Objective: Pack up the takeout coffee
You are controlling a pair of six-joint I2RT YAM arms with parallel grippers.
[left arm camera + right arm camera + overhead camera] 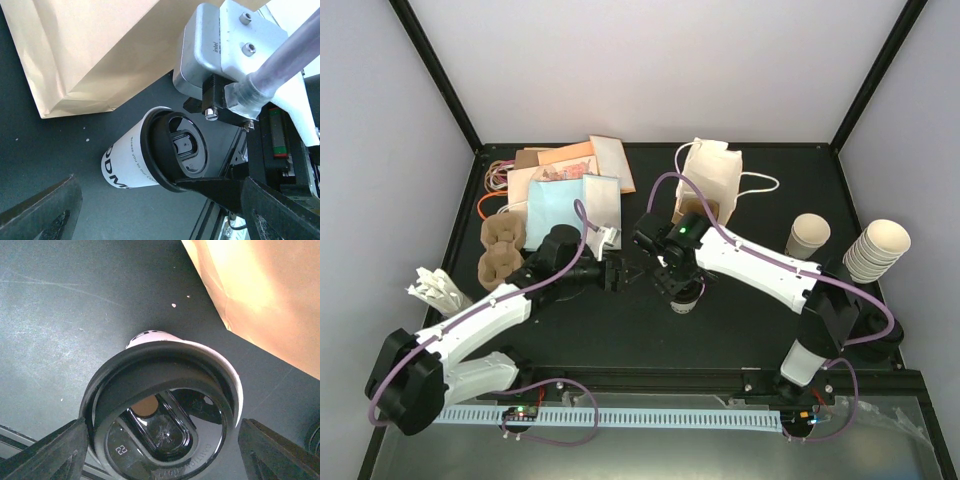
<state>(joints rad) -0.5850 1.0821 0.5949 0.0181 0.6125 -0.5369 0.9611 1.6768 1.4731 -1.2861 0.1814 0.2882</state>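
The takeout coffee stands upright at the table's middle, a white paper cup with black lettering. Its black lid sits askew, so a strip of white rim shows on one side. My right gripper hangs straight over it, open. In the right wrist view that gripper has a finger close on each side of the lid. My left gripper is open to the cup's left and holds nothing. In the left wrist view the cup lies ahead of the left gripper, and a black finger touches the lid's edge.
A paper bag with white handles stands just behind the cup. A single cup and a stack of cream cups are at the right. Cardboard carriers, flat bags and white wrapped items lie at the left.
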